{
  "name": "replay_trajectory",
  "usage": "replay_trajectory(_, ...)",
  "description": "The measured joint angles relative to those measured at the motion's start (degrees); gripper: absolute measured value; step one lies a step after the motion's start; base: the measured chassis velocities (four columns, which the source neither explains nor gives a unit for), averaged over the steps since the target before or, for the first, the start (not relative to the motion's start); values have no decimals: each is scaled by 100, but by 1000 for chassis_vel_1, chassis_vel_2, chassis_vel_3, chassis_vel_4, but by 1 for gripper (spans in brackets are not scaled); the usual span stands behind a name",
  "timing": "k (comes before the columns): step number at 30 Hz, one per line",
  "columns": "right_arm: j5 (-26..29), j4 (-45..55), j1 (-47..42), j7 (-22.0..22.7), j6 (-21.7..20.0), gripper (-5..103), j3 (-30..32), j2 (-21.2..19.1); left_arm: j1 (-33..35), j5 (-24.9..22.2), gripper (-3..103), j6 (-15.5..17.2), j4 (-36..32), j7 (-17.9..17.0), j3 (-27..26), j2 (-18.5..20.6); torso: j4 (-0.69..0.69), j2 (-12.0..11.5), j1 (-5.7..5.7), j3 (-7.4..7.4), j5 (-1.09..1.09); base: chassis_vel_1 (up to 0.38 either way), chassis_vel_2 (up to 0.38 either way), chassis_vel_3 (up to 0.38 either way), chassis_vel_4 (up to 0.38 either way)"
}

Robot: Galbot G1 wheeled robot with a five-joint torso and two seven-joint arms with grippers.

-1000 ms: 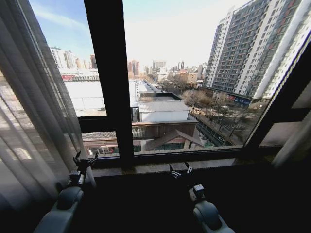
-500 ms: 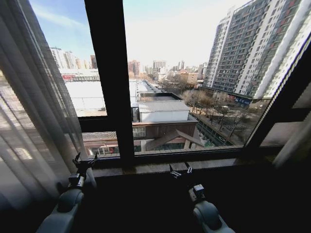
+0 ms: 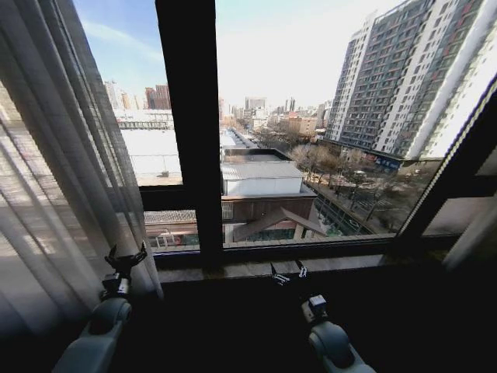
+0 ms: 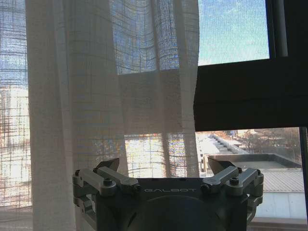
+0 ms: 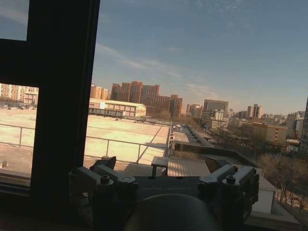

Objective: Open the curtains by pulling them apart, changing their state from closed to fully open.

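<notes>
One curtain point(image 3: 54, 171) bunched beside window frame point(image 3: 190, 132).

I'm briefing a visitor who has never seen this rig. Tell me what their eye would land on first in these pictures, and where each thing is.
First comes the bright city view through the window, split by a thick dark frame bar left of centre. Next, the sheer white curtain bunched along the left side, with the open left gripper right at its lower edge. The right gripper rests low near the sill, open and holding nothing.
</notes>
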Motion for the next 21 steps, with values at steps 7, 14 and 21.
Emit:
replay_trajectory(7,0,1,0,0,0,100,0,0,-331,-159,100,1,227,236,189,-49,2,0,0,0,-3,0,0,0,0)
replay_trajectory(14,0,0,0,0,0,100,0,0,-589,-184,100,-33,606,339,203,40,3,0,0,0,-2,0,0,0,0)
replay_trajectory(21,0,0,0,0,0,100,0,0,-681,-282,98,-78,803,671,169,119,3,0,0,0,-2,0,0,0,0)
